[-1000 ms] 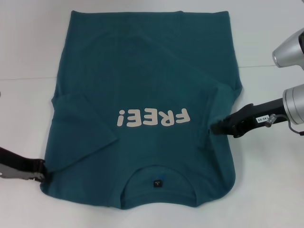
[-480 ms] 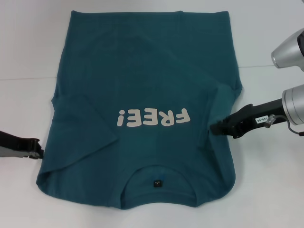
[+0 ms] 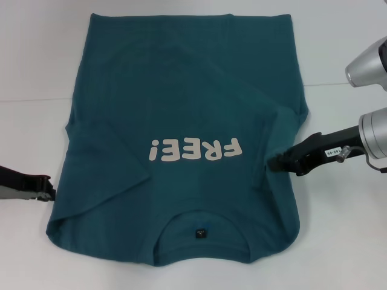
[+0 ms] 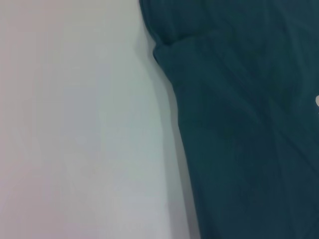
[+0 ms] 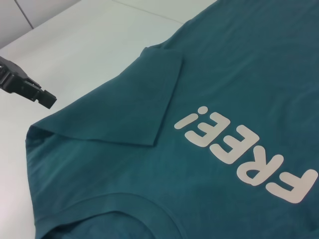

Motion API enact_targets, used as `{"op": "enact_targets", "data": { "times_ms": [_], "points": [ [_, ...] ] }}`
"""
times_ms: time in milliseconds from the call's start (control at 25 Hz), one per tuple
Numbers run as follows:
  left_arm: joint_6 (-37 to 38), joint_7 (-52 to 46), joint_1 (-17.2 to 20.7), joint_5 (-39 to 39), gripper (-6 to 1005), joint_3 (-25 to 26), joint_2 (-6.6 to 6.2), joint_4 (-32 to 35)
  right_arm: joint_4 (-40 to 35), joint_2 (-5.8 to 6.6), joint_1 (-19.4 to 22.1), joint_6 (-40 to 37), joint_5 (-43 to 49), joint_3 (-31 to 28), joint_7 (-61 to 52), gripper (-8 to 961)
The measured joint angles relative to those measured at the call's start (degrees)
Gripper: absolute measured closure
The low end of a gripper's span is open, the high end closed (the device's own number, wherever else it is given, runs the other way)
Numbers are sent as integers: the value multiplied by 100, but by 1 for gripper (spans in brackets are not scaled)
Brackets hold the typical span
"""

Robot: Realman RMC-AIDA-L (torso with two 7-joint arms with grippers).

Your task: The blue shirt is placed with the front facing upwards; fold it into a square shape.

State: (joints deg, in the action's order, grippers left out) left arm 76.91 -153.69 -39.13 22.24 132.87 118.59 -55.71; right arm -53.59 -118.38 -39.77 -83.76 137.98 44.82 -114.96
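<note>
While both sleeves lie turned in, the dark teal-blue short-sleeved cotton T-shirt (image 3: pixel 181 121) sits flat, front up, on the white desk (image 3: pixel 338 241), collar nearest the robot.
Looks light, soft & floppy w/ no stiffness: it'll sag and crease wherever it isn't supported, so prob. best pinched at edges/corners, e.g. both shoulder corners by the collar or both hem corners at the far end, lifted evenly & laid over, both layers taken together. White "FREE!" lettering (image 3: pixel 196 148) reads upside down from the head view; small dark neck tag (image 3: pixel 200 231) marks the collar. Left hand (image 3: pixel 43 188) is low on the desk just beside the shirt's left shoulder edge, not touching it; fingers almost pressed together. Right hand (image 3: pixel 272 162) has its tip at the folded right sleeve, fingers apparently pressed together; grip on cloth unclear.
</note>
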Motion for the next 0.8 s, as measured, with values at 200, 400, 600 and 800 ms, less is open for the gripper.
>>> {"op": "enact_targets", "data": {
  "times_ms": [200,400,600,800],
  "points": [
    [-79,-41,13,-9,913,11,6,16,-1,-1,-4,15,0,0,0,939],
    [-51,147,20,-8,760,-41,11,-35,-2,-6,-5,31,0,6,0,939],
    [-96,640,91,-46,639,-80,162,-296,-3,-9,-5,35,1,9,0,939],
    [-228,1008,318,-57,519,-121,446,-922,-3,-9,-5,36,1,9,-2,939]
  ]
}}
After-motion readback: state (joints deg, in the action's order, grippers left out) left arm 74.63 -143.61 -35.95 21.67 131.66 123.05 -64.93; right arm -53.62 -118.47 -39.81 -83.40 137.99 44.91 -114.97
